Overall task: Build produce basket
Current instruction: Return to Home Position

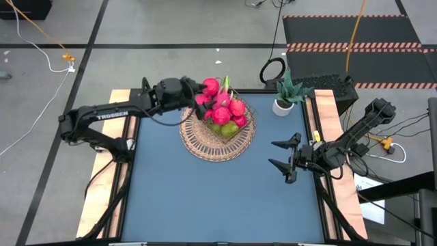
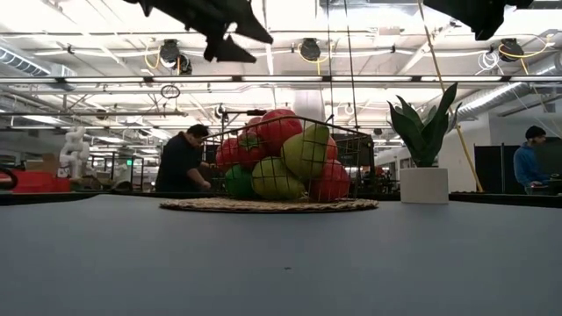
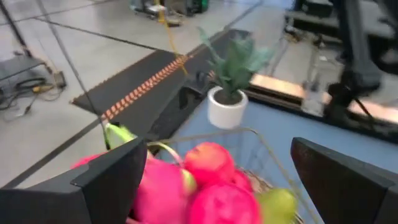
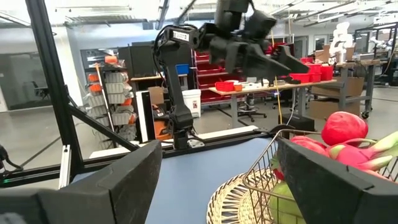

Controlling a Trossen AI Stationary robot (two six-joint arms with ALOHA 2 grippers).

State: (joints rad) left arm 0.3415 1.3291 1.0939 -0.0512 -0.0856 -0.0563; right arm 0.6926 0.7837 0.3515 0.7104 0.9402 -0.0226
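The basket (image 1: 205, 147) is heaped with red, pink and green produce (image 1: 225, 111); my left hand (image 1: 203, 106) above it and my right hand (image 1: 274, 154) are both spread.

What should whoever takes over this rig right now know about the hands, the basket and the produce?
Left hand: open, empty, raised above the far-left rim of the basket.
Right hand: open, empty, over the table's right side, apart from the basket.
Basket: far middle of the table. All produce in view is piled inside it, dragon fruit on the far side.
Done: loading looks complete.
Left: probably only bringing both arms home.
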